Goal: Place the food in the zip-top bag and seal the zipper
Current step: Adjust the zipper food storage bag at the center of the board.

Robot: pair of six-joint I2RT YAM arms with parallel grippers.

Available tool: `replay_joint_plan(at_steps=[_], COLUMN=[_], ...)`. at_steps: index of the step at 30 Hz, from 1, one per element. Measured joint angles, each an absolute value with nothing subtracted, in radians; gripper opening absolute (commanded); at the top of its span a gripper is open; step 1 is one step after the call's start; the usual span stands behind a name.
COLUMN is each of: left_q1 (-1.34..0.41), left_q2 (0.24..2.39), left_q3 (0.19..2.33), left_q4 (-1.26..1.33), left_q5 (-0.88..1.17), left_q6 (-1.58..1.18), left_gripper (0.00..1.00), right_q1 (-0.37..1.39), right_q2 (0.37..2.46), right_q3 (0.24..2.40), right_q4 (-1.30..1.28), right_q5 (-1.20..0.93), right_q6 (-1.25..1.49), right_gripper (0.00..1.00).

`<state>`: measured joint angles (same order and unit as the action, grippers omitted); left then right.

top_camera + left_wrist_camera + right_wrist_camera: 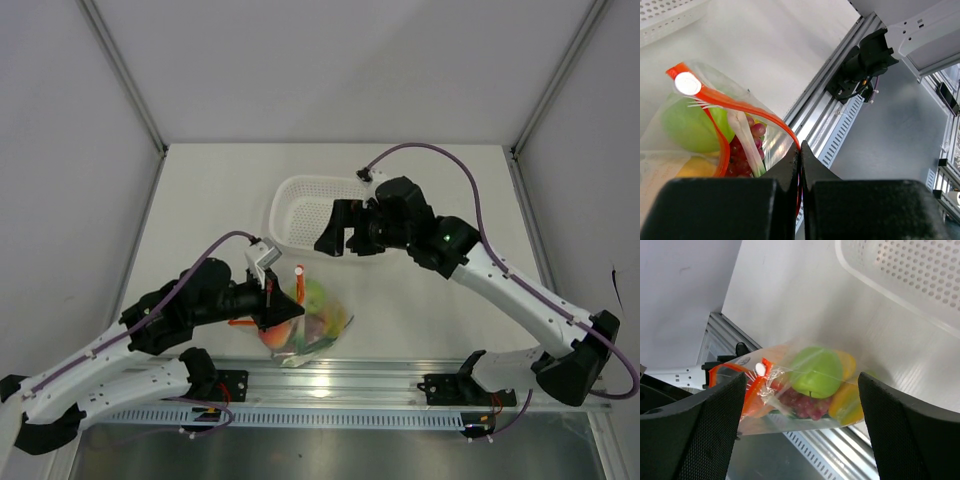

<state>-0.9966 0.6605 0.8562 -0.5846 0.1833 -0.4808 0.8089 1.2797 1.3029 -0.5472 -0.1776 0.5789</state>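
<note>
— Where's the zip-top bag?
— Near the counter's front edge, clear and crumpled.
— Inside?
— A green apple, dark red grapes, a yellow lemon. The red-orange zipper curves along its mouth.

Surface: basket at rear centre; bag in front of it, just behind the front rail.
In bag: apple, grapes and lemon, packed together.
Zipper: at bag's left end, pinched in left end effector.
Right end effector: over basket's right part.
</note>
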Motion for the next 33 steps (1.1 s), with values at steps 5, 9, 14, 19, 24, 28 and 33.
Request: replay_joint_plan(at_steps=[5, 9, 14, 19, 24, 28, 33], left_q1=[-0.999, -1.000, -1.000, -1.002, -1.002, -1.002, -1.003], left_q2=[0.647, 0.640, 0.634, 0.640, 0.650, 0.658, 0.678], left_q3=[0.850, 0.850, 0.850, 0.850, 0.850, 0.850, 0.850], left_q4=[-0.586, -0.591, -0.595, -0.596, -0.596, -0.597, -0.602], left_q5=[0.183, 0.171, 0.160, 0.161, 0.161, 0.161, 0.160], left_q6=[-0.478, -0.470, -0.469, -0.461, -0.459, -0.451, -0.443], left_gripper=[0.01, 0.01, 0.01, 0.01, 0.01, 0.01, 0.01], right_q1=[0.891, 0.958, 1.037, 1.095, 1.122, 1.131, 1.132], right_q2=[1.382, 1.472, 1.544, 1.570, 1.601, 1.610, 1.610], right_q3=[1.453, 1.533, 1.577, 1.617, 1.670, 1.674, 1.666], right_q4=[-0.661, -0.746, -0.866, -0.950, -0.987, -1.011, -1.008], right_q5=[-0.115, -0.082, -0.021, 0.025, 0.051, 0.064, 0.056], right_q6=[0.661, 0.685, 0.696, 0.700, 0.698, 0.694, 0.699], right_gripper=[0.94, 0.94, 0.91, 0.90, 0.84, 0.54, 0.27])
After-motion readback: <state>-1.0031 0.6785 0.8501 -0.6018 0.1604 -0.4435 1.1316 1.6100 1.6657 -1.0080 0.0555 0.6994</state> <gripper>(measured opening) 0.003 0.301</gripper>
